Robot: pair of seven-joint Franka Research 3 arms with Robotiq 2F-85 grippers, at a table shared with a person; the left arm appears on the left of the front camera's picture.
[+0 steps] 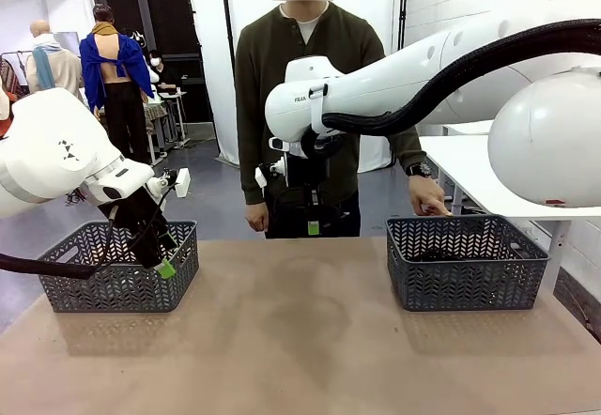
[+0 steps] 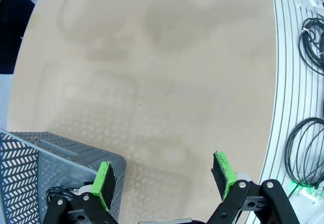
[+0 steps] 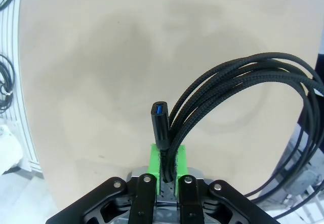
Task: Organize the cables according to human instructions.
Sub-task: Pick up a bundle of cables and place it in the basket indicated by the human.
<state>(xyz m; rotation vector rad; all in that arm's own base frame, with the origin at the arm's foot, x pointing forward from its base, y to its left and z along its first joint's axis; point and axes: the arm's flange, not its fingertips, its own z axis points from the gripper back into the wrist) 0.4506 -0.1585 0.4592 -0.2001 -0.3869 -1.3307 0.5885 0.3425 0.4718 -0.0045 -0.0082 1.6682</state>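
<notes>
Right gripper (image 3: pixel 168 171): jaws pinching a coiled black braided cable (image 3: pixel 243 87), held above the tan worktop (image 1: pixel 300 340).
Left gripper (image 2: pixel 164 178): jaws spread, empty, beside the left grey mesh basket (image 1: pixel 117 288).
Person's hand (image 1: pixel 427 194): at the right grey mesh basket (image 1: pixel 465 265), probably the target.
Advice: carry high, clear the rim, release low inside.

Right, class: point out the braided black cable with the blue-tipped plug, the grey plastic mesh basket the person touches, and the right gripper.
braided black cable (image 3: pixel 238 77): right wrist view, on its looped strands.
grey plastic mesh basket (image 1: pixel 465 279): front view, on its front wall.
right gripper (image 3: pixel 167 159): right wrist view, between its green pads.
</notes>
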